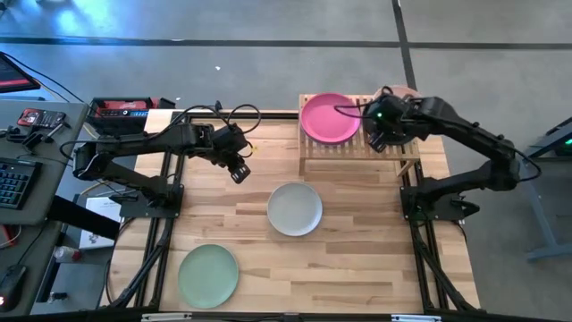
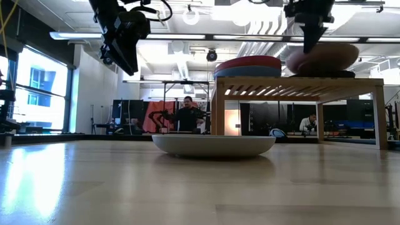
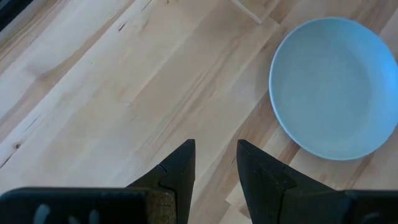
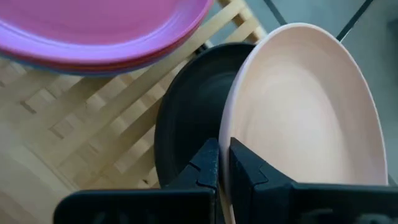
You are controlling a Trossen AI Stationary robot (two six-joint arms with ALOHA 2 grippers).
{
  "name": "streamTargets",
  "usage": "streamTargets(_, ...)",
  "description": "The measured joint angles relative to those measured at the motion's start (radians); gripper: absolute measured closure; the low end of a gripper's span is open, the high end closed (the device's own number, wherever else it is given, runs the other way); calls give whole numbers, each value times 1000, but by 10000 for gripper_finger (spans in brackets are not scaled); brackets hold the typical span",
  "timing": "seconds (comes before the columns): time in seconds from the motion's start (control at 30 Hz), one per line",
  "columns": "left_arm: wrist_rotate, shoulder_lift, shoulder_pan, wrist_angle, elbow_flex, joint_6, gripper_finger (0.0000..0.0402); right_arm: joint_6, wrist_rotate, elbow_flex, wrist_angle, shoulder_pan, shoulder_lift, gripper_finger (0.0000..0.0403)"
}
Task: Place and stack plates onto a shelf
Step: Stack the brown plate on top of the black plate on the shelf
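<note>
Plates sat in four spots. Magenta plate (image 1: 329, 117) topped a stack on the left half of the shelf (image 1: 357, 150), upper centre of the high view; low view showed a blue plate (image 2: 240, 70) just beneath it, any others in that stack not clear. Right half of shelf: black plate (image 4: 193, 118) lay flat on the slats, and the peach-pink plate (image 4: 305, 118) was tilted over it, one edge raised, rim pinched in the right gripper (image 4: 224, 155). That gripper's fingers were clamped on the rim, nearly touching each other in the right wrist view. In the low view the peach-pink plate (image 2: 325, 59) rested slanted on top of the shelf at upper right, the right gripper (image 2: 310, 44) coming down onto it from above.

Off-white plate (image 1: 295, 208) lay flat on the table (image 1: 375, 259) at frame centre of the high view, in front of the shelf and apart from it. Mint green plate (image 1: 208, 275) lay at lower left of the high view, near the table edge, well apart from the rest.

Left gripper (image 1: 239, 172) hovered above the table, left of centre in the high view, fingers (image 3: 180, 168) parted and holding nothing. The left wrist view showed the off-white plate (image 3: 336, 87) at the upper right of the frame, clear of the fingers. A person (image 2: 187, 115) stood in the room behind the table, another sat farther right.
</note>
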Motion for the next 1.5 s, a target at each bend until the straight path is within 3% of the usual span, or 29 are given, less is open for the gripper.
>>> streamTargets(0.63, 2, 0, 0, 0, 0, -1, 296, 51, -27, -149, 100, 42, 0, 403)
streamTargets(1.5, 5, 0, 0, 0, 0, -2, 296, 51, -46, -150, 124, 42, 0, 402)
